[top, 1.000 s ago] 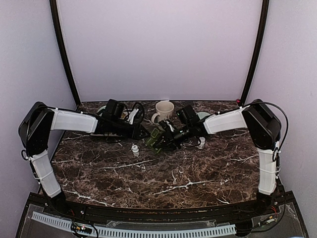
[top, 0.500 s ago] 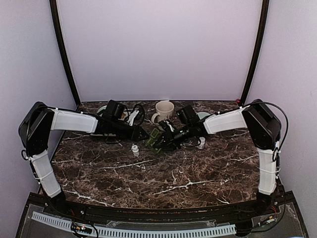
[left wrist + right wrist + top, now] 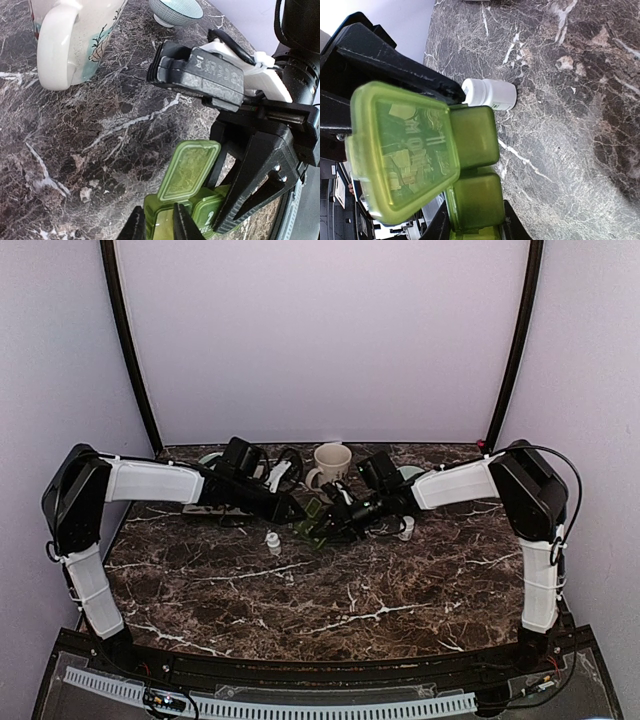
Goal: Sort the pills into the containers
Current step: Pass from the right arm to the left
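1. The dark, white-veined marble desk (image 3: 400,580) carries all items listed below.

2. The left arm (image 3: 150,482) and right arm (image 3: 455,483), both white-sleeved with black ends, reach inward from their sides. They meet at the rear middle of the desk.

3. A cream ceramic mug (image 3: 332,462) stands upright at the back edge, just behind the point where the arms meet. Its handle faces the left arm.

4. A translucent green plastic pill organiser (image 3: 316,521) sits between the two arm ends, just in front of the mug. One hinged lid (image 3: 190,170) stands open; the neighbouring lids lie closed.
   - The right jaws are clamped on the organiser, one black finger (image 3: 440,227) on each long side.
   - The left jaws are close together, astride the organiser's near end. One fingertip (image 3: 182,222) is at its edge. Whether they press on it cannot be told.

5. A small blue-patterned bowl (image 3: 176,10) sits to the right of the mug, behind the right arm, near the rear wall.

6. A small white plastic bottle (image 3: 272,541) rests on the desk near the organiser, front-left of it and apart from both arms. A second white bottle (image 3: 406,530) stands beneath the right arm.
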Tool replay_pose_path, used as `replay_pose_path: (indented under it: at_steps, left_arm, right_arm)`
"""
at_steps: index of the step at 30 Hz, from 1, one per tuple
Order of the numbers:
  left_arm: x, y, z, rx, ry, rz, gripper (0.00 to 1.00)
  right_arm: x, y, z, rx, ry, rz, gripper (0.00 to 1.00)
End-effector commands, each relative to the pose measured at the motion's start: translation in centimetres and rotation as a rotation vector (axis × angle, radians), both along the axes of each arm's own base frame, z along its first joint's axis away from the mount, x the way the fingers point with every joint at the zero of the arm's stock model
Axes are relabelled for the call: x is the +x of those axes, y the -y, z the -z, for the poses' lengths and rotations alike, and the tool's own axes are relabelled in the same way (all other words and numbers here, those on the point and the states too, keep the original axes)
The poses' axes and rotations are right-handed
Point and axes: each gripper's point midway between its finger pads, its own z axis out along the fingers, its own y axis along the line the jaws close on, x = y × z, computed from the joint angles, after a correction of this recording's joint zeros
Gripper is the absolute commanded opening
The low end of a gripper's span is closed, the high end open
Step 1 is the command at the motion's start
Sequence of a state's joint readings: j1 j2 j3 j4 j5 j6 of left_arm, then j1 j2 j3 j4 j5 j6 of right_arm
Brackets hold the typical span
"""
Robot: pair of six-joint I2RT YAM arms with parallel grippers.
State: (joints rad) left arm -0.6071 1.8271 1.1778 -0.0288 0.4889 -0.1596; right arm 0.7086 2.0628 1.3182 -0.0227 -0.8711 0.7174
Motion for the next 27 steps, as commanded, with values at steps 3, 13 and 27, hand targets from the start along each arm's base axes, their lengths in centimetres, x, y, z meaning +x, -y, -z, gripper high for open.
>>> replay_pose_path:
  at_steps: [3,13,27]
  left_arm:
    - [-0.6,0.9,0.9,0.096,0.023,0.033,0.19]
    - [-1.3,0.9,1.3,0.117,0.014,0.046,0.21]
    - [-1.2,0.4,2.0,0.146,0.008,0.025,0.26]
  right_arm:
    - [0.6,-0.6,-1.5,0.046,0.029,-0.012,0.02]
    - [0.6,-0.5,-1.4,0.044,0.029,-0.010,0.02]
    - [0.5,-0.4,-1.8,0.047,0.035,-0.008,0.02]
